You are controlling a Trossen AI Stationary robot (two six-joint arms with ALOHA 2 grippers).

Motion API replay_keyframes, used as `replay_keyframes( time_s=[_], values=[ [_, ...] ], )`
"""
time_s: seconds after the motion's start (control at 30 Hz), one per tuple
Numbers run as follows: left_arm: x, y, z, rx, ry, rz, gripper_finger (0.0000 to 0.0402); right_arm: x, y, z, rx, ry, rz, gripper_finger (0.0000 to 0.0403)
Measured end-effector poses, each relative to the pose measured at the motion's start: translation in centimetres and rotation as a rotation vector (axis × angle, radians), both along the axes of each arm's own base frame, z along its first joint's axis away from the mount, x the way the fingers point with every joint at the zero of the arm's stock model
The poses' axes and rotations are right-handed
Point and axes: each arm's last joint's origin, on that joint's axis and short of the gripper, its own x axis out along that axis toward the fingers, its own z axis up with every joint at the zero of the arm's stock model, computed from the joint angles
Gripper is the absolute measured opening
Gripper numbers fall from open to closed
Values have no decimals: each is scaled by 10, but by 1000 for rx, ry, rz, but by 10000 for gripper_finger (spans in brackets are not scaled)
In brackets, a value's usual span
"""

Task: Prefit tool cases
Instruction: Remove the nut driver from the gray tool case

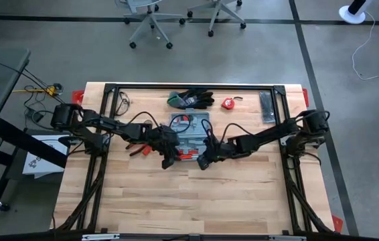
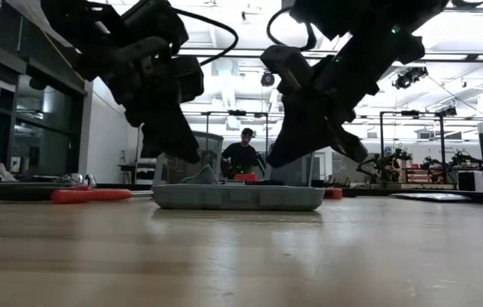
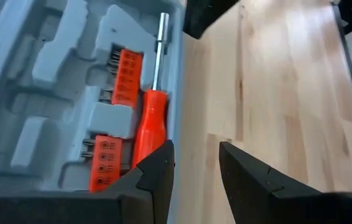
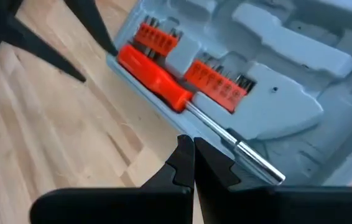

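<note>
Already the tool case [image 1: 191,134] lies open near the middle of the wooden surface [image 1: 196,201], toward its far half, and part of the fitting looks done: an orange-handled screwdriver [image 3: 151,121] sits in its recess along the near edge, with two orange bit holders [image 4: 216,79] seated beside it. Several moulded recesses [image 3: 51,50] are empty, so I'd judge the job under way but far from complete. Orange-handled pliers [image 2: 90,195] lie on the surface just left of the case, probably due to go in. The left gripper [image 3: 194,168] hovers over the case's near edge, jaws partly apart and holding nothing. The right gripper [image 4: 191,163] hangs close over the same edge, jaws pressed together, empty. Gloves [image 1: 191,99] lie beyond the case.
</note>
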Motion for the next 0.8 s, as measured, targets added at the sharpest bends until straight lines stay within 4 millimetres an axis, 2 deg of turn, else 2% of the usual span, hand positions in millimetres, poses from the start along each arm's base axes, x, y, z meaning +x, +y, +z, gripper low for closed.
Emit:
replay_keyframes(
  time_s=[0.4, 0.57, 0.8],
  values=[
    [0, 1, 0, 20, -2, 10, 119, -12, -8, -10, 12, 164, -55, 0],
    [0, 1, 0, 21, -3, 9, 119, -8, -7, -20, 40, 183, -34, 0],
    [0, 1, -1, 46, -3, -12, 119, -4, -6, -38, 70, 220, -90, 0]
  ],
)
